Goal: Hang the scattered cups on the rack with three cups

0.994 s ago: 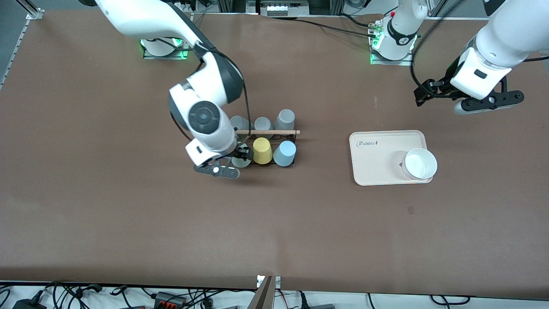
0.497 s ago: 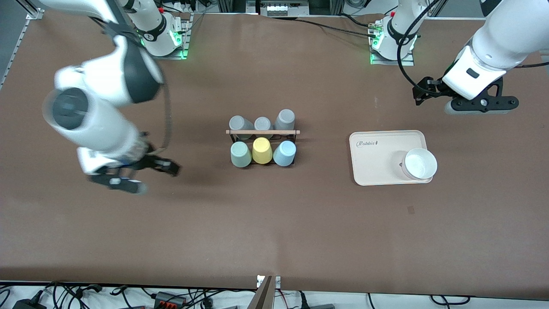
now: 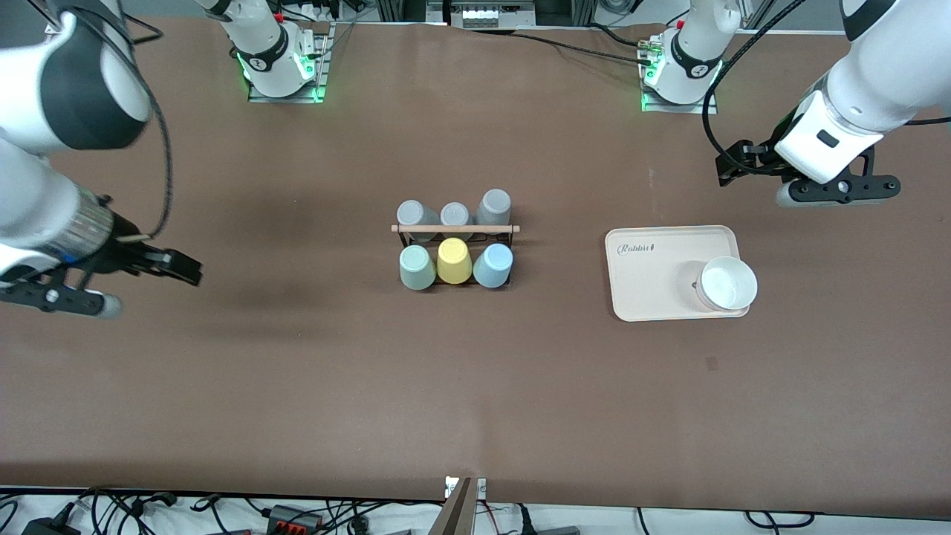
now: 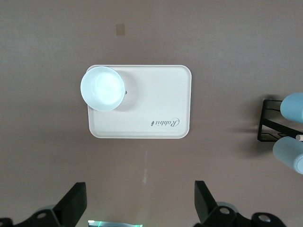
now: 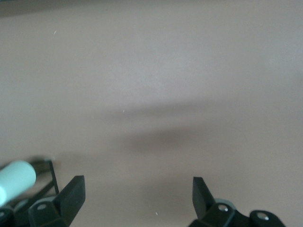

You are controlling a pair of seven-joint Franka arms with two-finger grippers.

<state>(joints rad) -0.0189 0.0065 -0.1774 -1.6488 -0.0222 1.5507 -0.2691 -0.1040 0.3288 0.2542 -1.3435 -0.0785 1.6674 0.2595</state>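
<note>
We found the rack [image 3: 455, 236] near the middle of the bench [image 3: 475, 386], its wooden rod [image 3: 455, 229] lying across the top. On the row nearer the front camera sat three upturned cups: the mint green cup [image 3: 416, 267] toward the right arm's end, the yellow cup [image 3: 454, 261] in the middle, and the light blue cup [image 3: 493, 265] toward the left arm's end, each touching or just beside its neighbour. Three grey cups [image 3: 454, 212] stood in the row farther from the camera. Toward the left arm's end, well apart from the rack, lay a cream tray [image 3: 654, 282] on which we could read the word "Rabbit" [image 3: 636, 249]; a white bowl [image 3: 726, 283] sat on it at the corner nearest the left arm's end, and we saw nothing inside it. The left tool [image 4: 139, 210] hung over bare bench farther from the camera than the tray, its fingers [image 4: 73, 205] spread wide and holding nothing. The right tool [image 5: 137, 201] hung over bare bench at the right arm's end, well apart from the rack, likewise spread and empty. Nothing stood between either tool and the rack.
</note>
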